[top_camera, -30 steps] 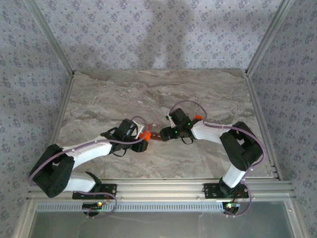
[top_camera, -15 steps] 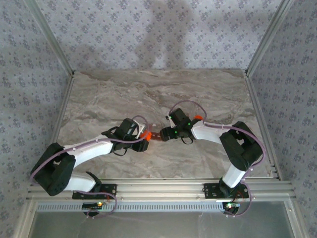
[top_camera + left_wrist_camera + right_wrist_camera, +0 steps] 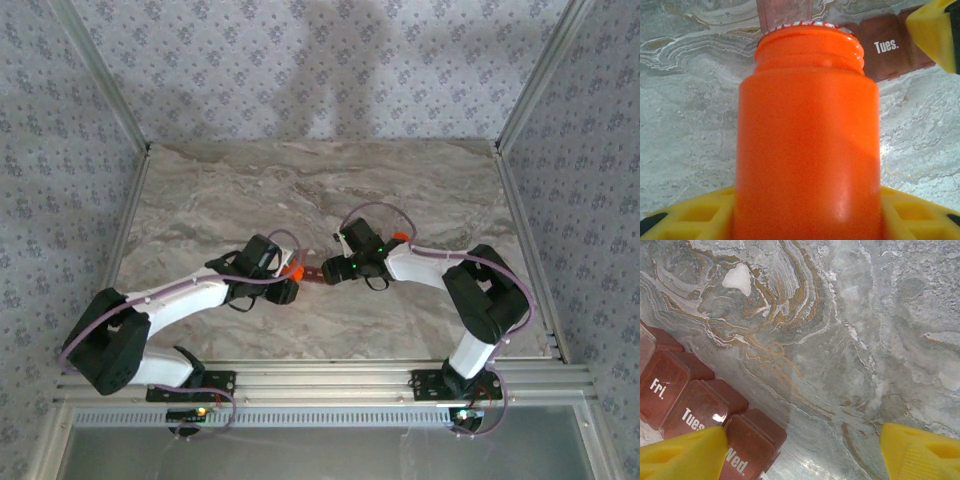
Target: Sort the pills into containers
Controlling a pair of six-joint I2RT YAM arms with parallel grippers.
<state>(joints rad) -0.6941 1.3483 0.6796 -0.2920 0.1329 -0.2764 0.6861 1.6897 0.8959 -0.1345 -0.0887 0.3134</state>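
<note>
My left gripper (image 3: 284, 282) is shut on the orange bottle (image 3: 807, 140), its yellow fingers (image 3: 687, 217) on either side of the body. The bottle's open mouth (image 3: 809, 31) points at the containers (image 3: 887, 47), a dark red-brown strip with day labels. In the top view the containers (image 3: 313, 276) lie between the two grippers. My right gripper (image 3: 802, 440) is open just above the table at the strip's right end, its left finger (image 3: 682, 455) over the "Wed." lid (image 3: 742, 450). Bare marble lies between its fingers. The pills are hidden.
A small orange object (image 3: 398, 238) shows beside the right arm's wrist. The marble table (image 3: 230, 190) stretches free behind the grippers, with metal frame posts (image 3: 125, 215) along its sides and a rail at the near edge.
The left arm has shifted slightly, keeping the bottle at the strip's left end. The right arm has not moved.
</note>
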